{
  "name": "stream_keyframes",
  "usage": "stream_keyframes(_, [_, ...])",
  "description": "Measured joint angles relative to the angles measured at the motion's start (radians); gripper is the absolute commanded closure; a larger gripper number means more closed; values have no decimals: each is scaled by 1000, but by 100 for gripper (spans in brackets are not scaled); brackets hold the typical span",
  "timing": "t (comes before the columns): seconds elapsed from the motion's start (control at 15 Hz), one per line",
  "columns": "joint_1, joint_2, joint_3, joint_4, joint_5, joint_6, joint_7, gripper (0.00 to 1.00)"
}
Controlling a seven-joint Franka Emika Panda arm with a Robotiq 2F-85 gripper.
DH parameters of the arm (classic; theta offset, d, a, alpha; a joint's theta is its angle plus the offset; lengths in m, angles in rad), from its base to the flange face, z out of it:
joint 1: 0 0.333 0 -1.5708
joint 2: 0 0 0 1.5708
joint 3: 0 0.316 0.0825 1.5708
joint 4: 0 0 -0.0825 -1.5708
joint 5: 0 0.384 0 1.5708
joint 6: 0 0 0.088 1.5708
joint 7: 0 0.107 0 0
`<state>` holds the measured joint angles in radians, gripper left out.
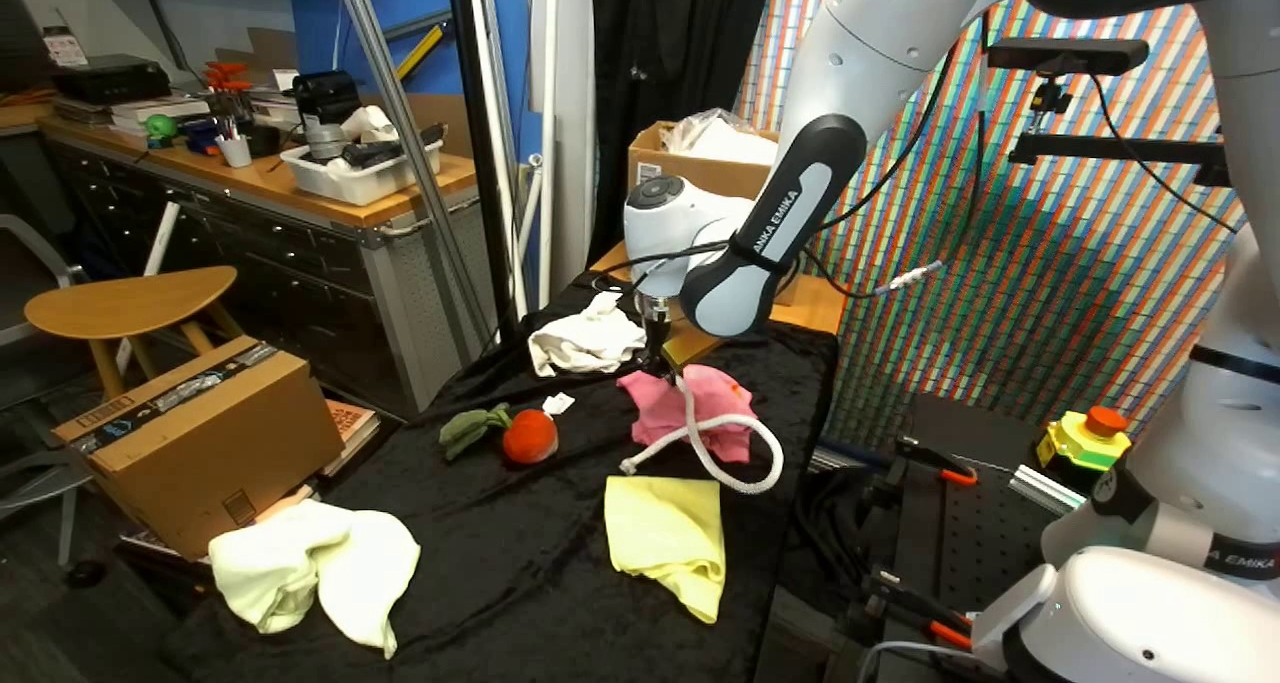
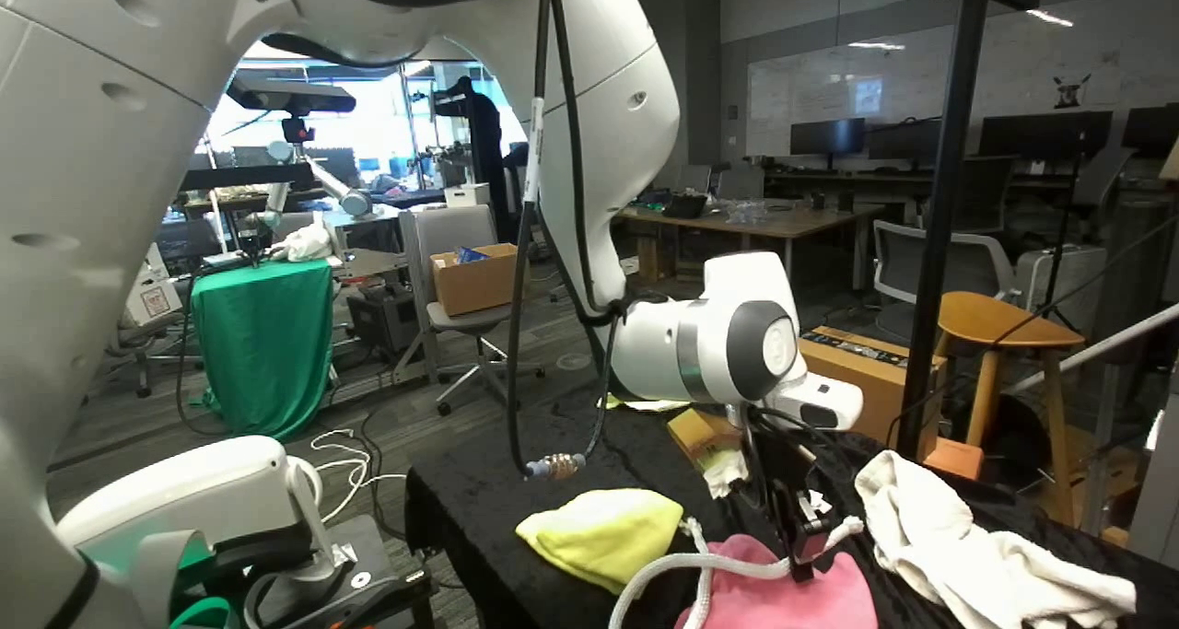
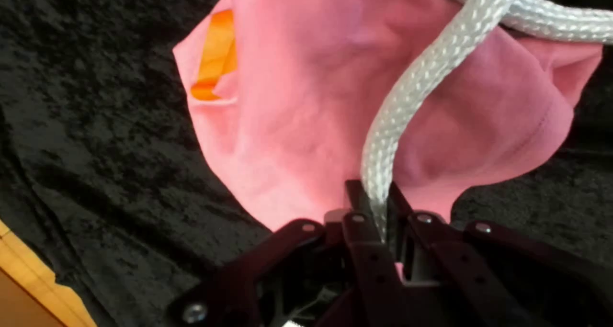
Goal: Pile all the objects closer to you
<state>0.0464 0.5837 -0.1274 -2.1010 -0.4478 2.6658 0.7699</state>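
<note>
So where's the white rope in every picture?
In an exterior view: white braided rope, a bit below and right of centre.
In an exterior view: rope at bottom, right of centre.
Wrist view: rope from upper right down into the gripper.
Shared landmark: pink cloth beneath it.

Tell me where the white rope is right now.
In an exterior view, the white rope is right of centre, looped partly over the pink cloth, with the yellow cloth close by; in the wrist view, the gripper pinches part of it.
</note>
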Motion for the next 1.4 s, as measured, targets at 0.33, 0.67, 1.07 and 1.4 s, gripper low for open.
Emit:
stream_keyframes(0.33, [5, 6, -18, 2, 129, 3, -64, 19])
stream_keyframes(0.67, [36, -4, -59, 24, 158, 14, -92, 0])
stream_keyframes(1.07, [70, -55, -82, 81, 158, 27, -196, 0])
stream_keyframes(1.4, [61, -63, -39, 220, 208, -66, -356, 0])
